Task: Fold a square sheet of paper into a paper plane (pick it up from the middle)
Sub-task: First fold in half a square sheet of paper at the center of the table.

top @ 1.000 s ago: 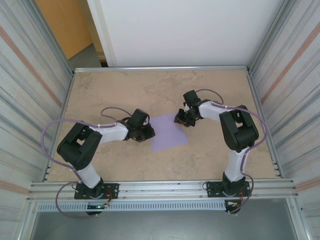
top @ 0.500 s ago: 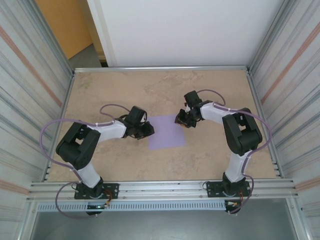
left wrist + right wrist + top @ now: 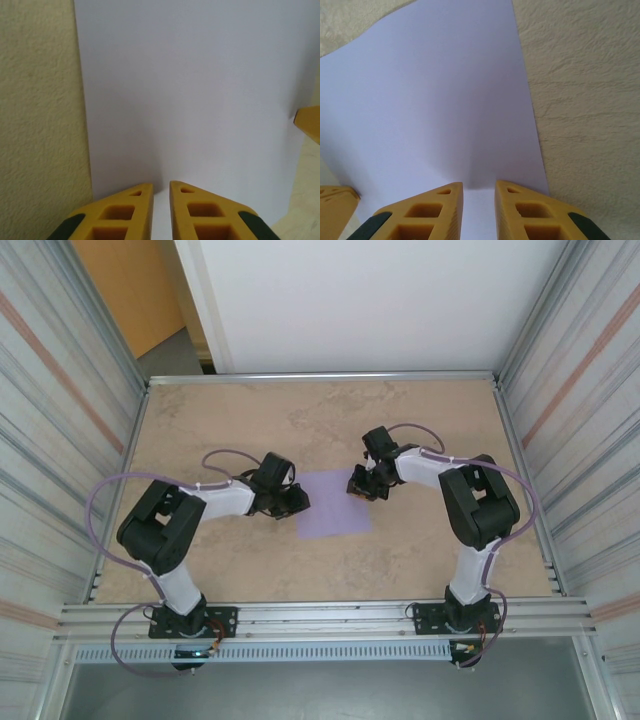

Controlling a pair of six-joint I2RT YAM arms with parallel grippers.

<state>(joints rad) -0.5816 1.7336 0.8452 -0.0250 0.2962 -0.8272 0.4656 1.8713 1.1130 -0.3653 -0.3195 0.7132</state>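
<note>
Lying flat near the middle of the beige marbled counter [image 3: 300,410], the square sheet of paper [image 3: 335,504] shows a plain lavender face (the same even colour in all three views). Its sides are equal, so no axis is longer than the other. Seen from above, its edges run almost parallel to the edges of the counter, with only a slight turn: the near right corner reaches a little further to the right than the far right one. The sheet is between the two arms.

The left fingers [image 3: 298,502] are at the left edge of the sheet, about halfway along it. In the left wrist view these yellow fingers [image 3: 125,207] stand close together, with only a thin slit between them. Their tips are on the paper, just beside its left edge. A soft shaded line rises from the slit, and the fingers appear to nip the sheet there.

The right fingers [image 3: 362,484] are at the right edge of the sheet. In the right wrist view they are also near to each other, with a narrow gap, and their tips are on the paper close to its right edge. Whether they clamp the paper or only press on it, I cannot tell. One border of the sheet looks wavy in this view.
</note>
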